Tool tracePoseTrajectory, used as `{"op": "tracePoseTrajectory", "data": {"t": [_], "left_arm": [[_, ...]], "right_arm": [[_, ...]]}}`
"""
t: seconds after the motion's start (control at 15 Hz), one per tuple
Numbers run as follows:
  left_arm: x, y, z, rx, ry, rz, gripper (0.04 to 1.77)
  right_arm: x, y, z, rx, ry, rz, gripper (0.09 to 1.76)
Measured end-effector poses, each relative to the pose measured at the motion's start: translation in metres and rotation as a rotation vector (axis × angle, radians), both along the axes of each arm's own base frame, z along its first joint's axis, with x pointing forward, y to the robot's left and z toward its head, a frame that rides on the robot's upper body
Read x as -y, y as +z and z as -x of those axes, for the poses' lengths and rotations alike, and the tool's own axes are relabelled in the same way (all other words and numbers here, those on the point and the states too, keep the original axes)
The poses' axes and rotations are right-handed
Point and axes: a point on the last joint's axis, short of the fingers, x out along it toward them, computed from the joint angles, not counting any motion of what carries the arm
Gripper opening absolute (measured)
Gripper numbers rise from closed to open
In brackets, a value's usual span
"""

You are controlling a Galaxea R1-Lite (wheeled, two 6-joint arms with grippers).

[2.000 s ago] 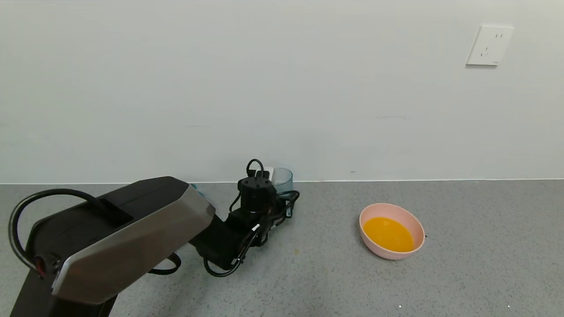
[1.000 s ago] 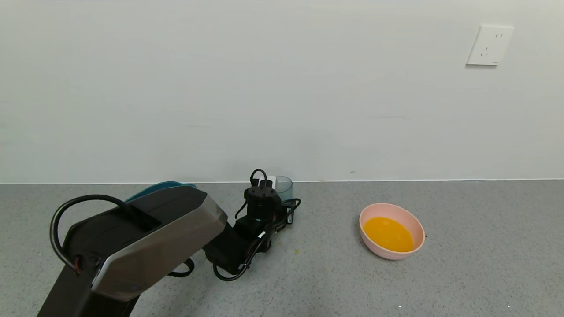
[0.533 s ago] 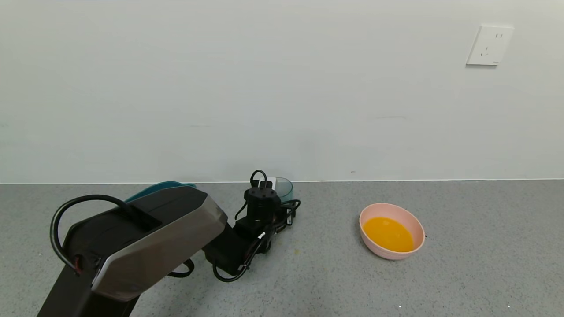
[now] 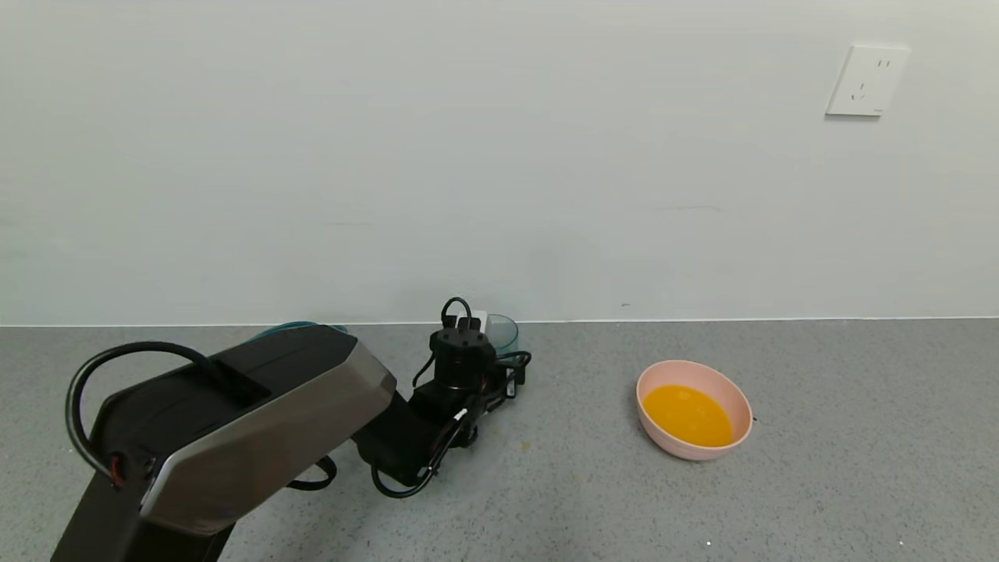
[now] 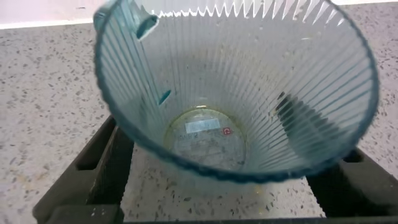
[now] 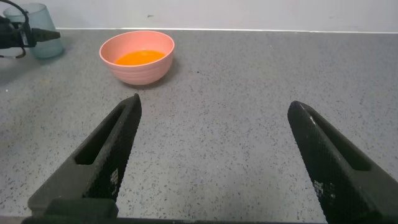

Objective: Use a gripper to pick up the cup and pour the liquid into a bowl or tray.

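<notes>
Reaching out over the speckled grey countertop toward the pale wall, the black left gripper on its grey-and-black arm sat at the small transparent pale blue-green ribbed cup. In the left wrist view that cup stood upright and empty between the two black fingers, one on each side of its base; they were open and not gripping the glass. The cup rested close to the wall edge, well apart from the round pale pink plastic bowl, which stood to the robot's right on the counter. The opaque bright orange-yellow liquid lay pooled inside that bowl. A sliver of a dark teal tub showed behind the left arm's shell. A white wall socket sat high on the wall. The right gripper hung well above bare countertop with its black fingers spread wide, holding nothing, facing the pink bowl and the distant cup.
</notes>
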Motion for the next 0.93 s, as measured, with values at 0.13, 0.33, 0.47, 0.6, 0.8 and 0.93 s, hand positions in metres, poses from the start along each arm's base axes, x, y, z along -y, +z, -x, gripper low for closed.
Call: {"op": "tracePoseTrajectory", "data": {"t": [0.13,0.33,0.47,0.6,0.8,0.93], "left_arm": [[-0.002,0.006,0.005,-0.035,-0.007,-0.019,1.65],[-0.002,0.023,0.017,-0.075,-0.028,-0.044,1.67],[-0.002,0.037,0.027,-0.096,-0.042,-0.060,1.68],[-0.006,0.053,0.036,-0.121,-0.046,-0.076,1.69],[-0.016,0.076,0.055,-0.151,-0.045,-0.095,1.69],[-0.027,0.089,0.073,-0.186,-0.046,-0.114,1.70]], "right_arm": [[0.000,0.000,0.000,0.000,0.000,0.000,1.71],[0.000,0.000,0.000,0.000,0.000,0.000,1.71],[0.000,0.000,0.000,0.000,0.000,0.000,1.71],[0.000,0.000,0.000,0.000,0.000,0.000,1.71],[0.000,0.000,0.000,0.000,0.000,0.000,1.71],[0.000,0.000,0.000,0.000,0.000,0.000,1.71]]}}
